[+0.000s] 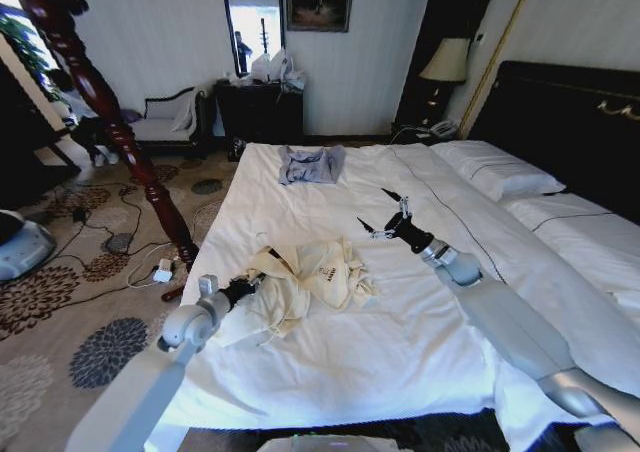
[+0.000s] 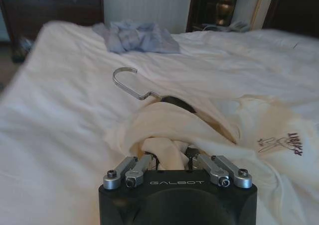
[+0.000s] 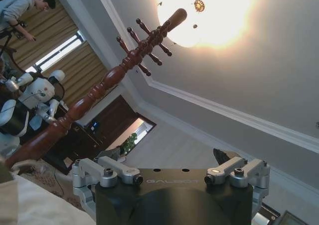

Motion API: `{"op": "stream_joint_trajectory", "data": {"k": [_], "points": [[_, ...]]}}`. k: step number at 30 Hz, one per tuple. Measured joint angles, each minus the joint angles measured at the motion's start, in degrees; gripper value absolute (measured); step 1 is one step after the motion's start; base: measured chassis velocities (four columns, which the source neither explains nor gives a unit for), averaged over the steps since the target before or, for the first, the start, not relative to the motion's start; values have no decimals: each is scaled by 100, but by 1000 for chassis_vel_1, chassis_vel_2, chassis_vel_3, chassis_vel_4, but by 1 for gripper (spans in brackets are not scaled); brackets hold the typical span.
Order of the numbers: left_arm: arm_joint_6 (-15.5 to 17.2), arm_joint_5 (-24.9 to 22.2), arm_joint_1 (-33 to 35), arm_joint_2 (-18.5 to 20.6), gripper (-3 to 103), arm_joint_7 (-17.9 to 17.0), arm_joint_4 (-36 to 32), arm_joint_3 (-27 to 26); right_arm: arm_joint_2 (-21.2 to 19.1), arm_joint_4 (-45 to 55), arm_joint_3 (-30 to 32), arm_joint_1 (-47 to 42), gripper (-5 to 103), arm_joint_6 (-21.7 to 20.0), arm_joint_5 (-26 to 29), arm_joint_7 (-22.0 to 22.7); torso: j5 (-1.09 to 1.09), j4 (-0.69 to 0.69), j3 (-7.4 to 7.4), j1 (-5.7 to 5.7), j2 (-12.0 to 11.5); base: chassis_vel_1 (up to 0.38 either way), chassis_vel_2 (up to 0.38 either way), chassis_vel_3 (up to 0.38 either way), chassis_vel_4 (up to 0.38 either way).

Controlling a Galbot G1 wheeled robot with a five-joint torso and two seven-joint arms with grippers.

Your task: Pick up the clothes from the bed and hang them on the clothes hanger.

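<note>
Left tool [image 2: 172, 161] clamped on cream clothes [image 1: 312, 277], hanger [image 2: 149, 91] mostly buried, right tool [image 1: 383, 217] spread, empty.

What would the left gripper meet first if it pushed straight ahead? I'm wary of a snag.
The left gripper already has the clothes bunched between its fingers; straight on lies more cream fabric, then probably the clothes hanger tucked inside it, though depth is unclear.

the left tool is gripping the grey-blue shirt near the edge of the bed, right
Not quite. The left tool is gripping the cream top, not the grey-blue shirt, which lies apart, farther up the bed. The left wrist view shows it.
</note>
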Motion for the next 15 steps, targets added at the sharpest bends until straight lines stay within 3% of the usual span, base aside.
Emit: {"op": "stream_joint_trajectory", "data": {"k": [3,5,7,15], "points": [[57,254,-95,254,26,21,-62,-11,-66,56,114,-109,100,-8,0,5,0,-2,-1,0,0,0,0,0,0],[88,558,-230,663,26,94,-132,13,-127,118,246,-226,100,-20,0,20,1,-9,-1,-1,0,0,0,0,0],[40,950,-391,1229,26,236,-217,16,-122,147,293,-245,100,-34,0,42,2,-2,-1,-1,0,0,0,0,0],[-66,1268,-792,1904,26,336,-268,-32,-40,163,315,-244,100,-51,-15,87,2,-5,-1,-1,0,0,0,0,0]]}}
